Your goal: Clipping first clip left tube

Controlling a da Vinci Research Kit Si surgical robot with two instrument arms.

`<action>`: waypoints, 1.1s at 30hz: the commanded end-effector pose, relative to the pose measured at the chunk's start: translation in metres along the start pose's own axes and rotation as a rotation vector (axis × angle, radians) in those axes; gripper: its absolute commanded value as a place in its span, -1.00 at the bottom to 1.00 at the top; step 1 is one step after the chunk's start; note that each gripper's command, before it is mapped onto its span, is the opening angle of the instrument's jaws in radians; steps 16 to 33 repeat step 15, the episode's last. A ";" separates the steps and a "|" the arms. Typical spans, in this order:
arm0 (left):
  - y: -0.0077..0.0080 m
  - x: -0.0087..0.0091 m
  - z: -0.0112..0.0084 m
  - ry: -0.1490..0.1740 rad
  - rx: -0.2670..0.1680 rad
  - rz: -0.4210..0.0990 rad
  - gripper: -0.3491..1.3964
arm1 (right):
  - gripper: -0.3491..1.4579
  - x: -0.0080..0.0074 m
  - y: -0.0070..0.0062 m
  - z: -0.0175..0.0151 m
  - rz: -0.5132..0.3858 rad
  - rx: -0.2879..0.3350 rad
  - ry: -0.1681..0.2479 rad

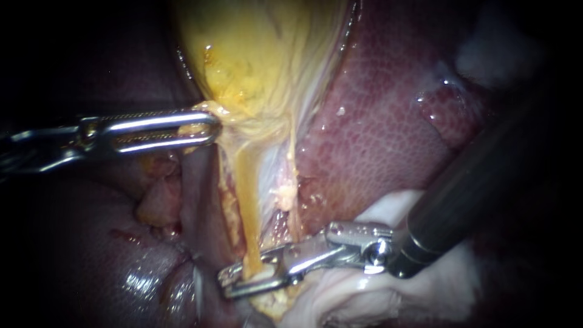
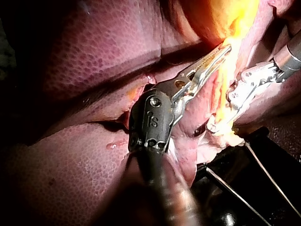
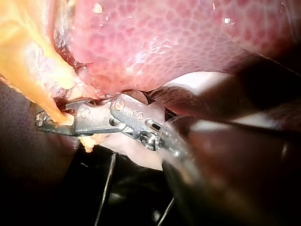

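Two instruments are working here, each ending in one tool with two jaws. The left instrument (image 1: 211, 129) is reaching in level, its slotted, polished steel jaws pressing together on yellow tissue at the narrow lower end of the gallbladder (image 1: 261, 54). Two strands are hanging from that end. The left tube (image 1: 246, 206), a smooth yellow cord, is running nearly straight down the endoscope view beside a thinner pale strand (image 1: 294, 164). The right instrument (image 1: 226, 284), on a dark shaft, has the left tube's lower end between its open jaws. The one liver (image 1: 376, 121) is lying alongside, glistening, red and finely mottled.
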 end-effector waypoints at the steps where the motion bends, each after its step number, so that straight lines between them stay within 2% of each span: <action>1: 0.0000 0.0000 -0.0001 0.000 0.001 0.000 -1.00 | -1.00 -0.0001 0.0000 0.0000 -0.001 0.001 0.000; 33: -0.0001 0.0001 -0.0002 0.003 0.000 0.001 -1.00 | -1.00 0.0001 -0.0002 -0.0003 0.001 0.003 0.000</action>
